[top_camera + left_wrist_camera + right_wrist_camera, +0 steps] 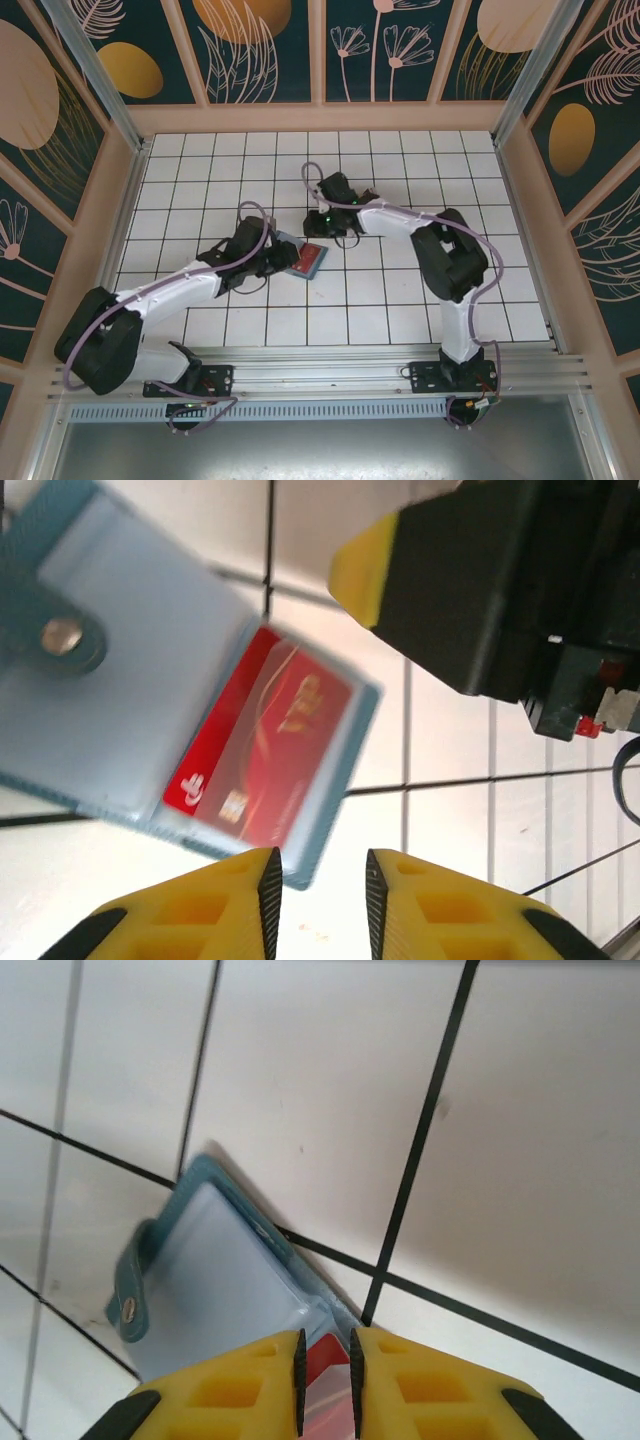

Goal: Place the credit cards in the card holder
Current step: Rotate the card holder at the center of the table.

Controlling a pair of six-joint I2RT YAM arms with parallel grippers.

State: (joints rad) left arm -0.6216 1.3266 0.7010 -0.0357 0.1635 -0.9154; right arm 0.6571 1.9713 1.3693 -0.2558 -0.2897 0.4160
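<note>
The teal card holder (pixel 130 650) lies open on the white tiles, grey inner face up, snap tab at its left. A red credit card (pixel 265 750) sits in its clear pocket. My left gripper (pixel 322 865) is open just off the holder's near corner, with nothing between its fingers. In the top view the left gripper (pixel 283 258) is left of the card holder (pixel 292 244) and the red card (pixel 310 262). My right gripper (pixel 326 1345) has its fingers set narrow in the air just off the card holder (pixel 215 1280) at the corner where the red card (pixel 322 1362) shows. From above, the right gripper (pixel 322 228) is at the holder's far edge.
The right gripper's yellow fingertip (pixel 362 565) and black body hang close above the holder, opposite my left fingers. Wooden walls with painted panels (pixel 320 115) ring the tiled floor (pixel 420 300). A metal rail (pixel 320 365) runs along the near edge.
</note>
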